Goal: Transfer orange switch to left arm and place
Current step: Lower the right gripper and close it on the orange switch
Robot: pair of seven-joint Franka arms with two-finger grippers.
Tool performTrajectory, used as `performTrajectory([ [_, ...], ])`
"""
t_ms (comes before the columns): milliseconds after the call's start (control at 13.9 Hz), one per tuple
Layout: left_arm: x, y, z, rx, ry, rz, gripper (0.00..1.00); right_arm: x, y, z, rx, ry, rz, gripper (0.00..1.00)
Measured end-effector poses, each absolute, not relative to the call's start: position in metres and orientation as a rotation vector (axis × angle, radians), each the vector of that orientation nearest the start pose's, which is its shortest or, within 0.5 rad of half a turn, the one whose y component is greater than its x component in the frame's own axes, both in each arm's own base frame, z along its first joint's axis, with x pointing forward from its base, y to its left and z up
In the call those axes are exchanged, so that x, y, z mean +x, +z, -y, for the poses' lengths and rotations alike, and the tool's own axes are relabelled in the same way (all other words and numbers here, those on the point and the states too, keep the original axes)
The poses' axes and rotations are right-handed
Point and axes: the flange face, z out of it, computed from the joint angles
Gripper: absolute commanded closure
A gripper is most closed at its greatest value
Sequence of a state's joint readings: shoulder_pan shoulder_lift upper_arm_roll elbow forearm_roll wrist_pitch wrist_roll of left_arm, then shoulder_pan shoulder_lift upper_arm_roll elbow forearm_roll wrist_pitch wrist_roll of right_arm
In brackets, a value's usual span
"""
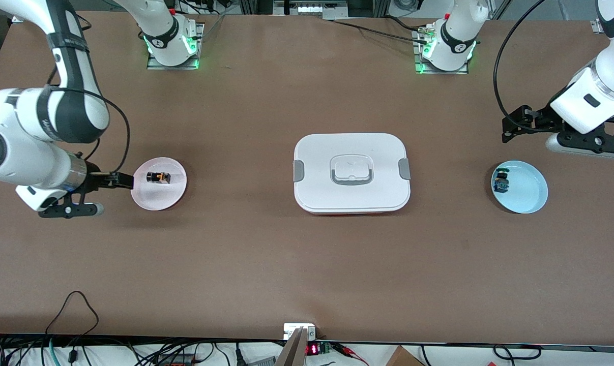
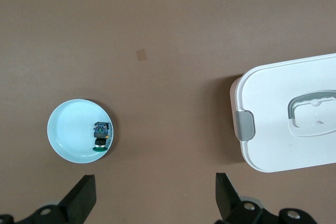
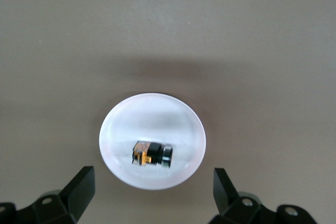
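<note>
We are at the opening step: nothing has been picked up yet, and the orange switch (image 1: 158, 177) lies on its side in the pink plate (image 1: 176, 195), well toward the right arm's end of the desk (image 1: 266, 264) from the box (image 1: 351, 152). The box sits shut in the middle of the desk, and we take it as our landmark. The right gripper (image 1: 114, 180) hangs by the rim of the pink plate, at the plate's edge away from the box, with its fingers spread wide and nothing between them; in the right wrist view the switch (image 3: 152, 153) shows ahead of the parted fingers (image 3: 79, 190). The left gripper (image 1: 518, 123) hangs over bare desk toward the left arm's end from the box, near the blue plate (image 1: 533, 201), released and empty as well, and that arm waits. The blue plate holds the other switch (image 1: 501, 181), the one with green-blue parts, which we judge is not ours to move. Next, we reckon, the right gripper must come down over the orange switch and close across its narrow body, squarely enough that the small part does not roll in the shallow plate. After that the carry toward the left arm would need to pass over or around the box without touching its lid.
</note>
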State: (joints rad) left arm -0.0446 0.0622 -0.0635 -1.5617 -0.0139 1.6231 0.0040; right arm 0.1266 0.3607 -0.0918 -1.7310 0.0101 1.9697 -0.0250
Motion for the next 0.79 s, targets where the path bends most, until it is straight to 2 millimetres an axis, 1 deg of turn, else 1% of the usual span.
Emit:
performTrajectory([
  [144, 0.574, 0.598, 0.063, -3.154, 0.002, -0.176, 0.0, 0.624, 0.327, -0.026, -3.16, 0.19, 0.092, 0.0],
  [289, 0.574, 0.598, 0.063, -3.154, 0.002, -0.176, 0.0, 0.611, 0.298, -0.023, -3.16, 0.195, 0.088, 0.0],
  [505, 0.574, 0.598, 0.063, -3.154, 0.002, -0.176, 0.0, 0.603, 0.28, -0.027, -3.16, 0.215, 0.101, 0.0],
  [649, 0.574, 0.598, 0.064, -3.154, 0.002, -0.179, 0.0, 0.601, 0.265, -0.038, -3.168, 0.205, 0.141, 0.0],
  [794, 0.573, 0.598, 0.07, -3.154, 0.002, -0.196, 0.0, 0.593, 0.246, -0.046, -3.188, 0.184, 0.198, 0.0],
])
